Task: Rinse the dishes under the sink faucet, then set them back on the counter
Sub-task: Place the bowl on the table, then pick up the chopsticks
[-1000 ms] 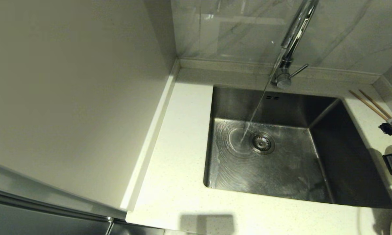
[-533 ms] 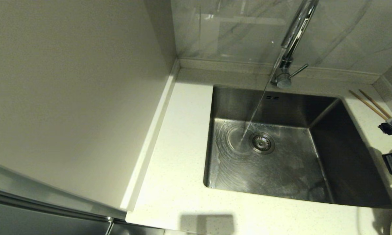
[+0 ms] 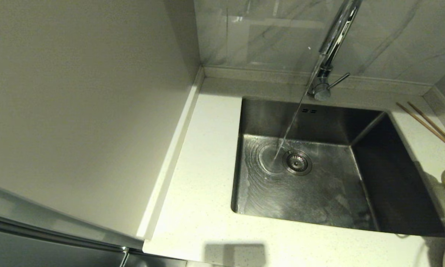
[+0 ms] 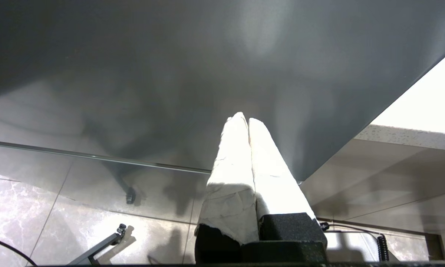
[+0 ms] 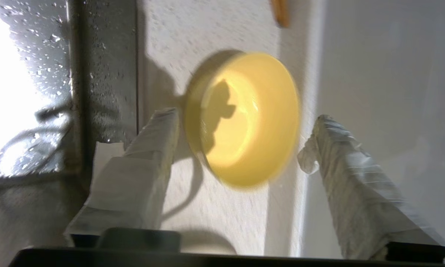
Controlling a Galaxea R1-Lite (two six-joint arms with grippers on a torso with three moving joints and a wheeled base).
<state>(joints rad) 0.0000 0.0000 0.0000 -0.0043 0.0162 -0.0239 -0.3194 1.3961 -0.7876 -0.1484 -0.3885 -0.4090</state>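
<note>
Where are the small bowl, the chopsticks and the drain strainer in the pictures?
small bowl (image 5: 244, 118): right wrist view, on its inner bottom.
chopsticks (image 3: 428, 128): head view, on the middle of the visible sticks.
drain strainer (image 3: 297, 161): head view, on its centre, in the sink floor.

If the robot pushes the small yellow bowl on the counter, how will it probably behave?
The bowl looks glossy and rigid, so it would likely slide rather than bend. It sits upright on the counter, so tipping seems unlikely. Its smooth rim may be slippery for the right gripper, whose jaws stand open around it.
</note>
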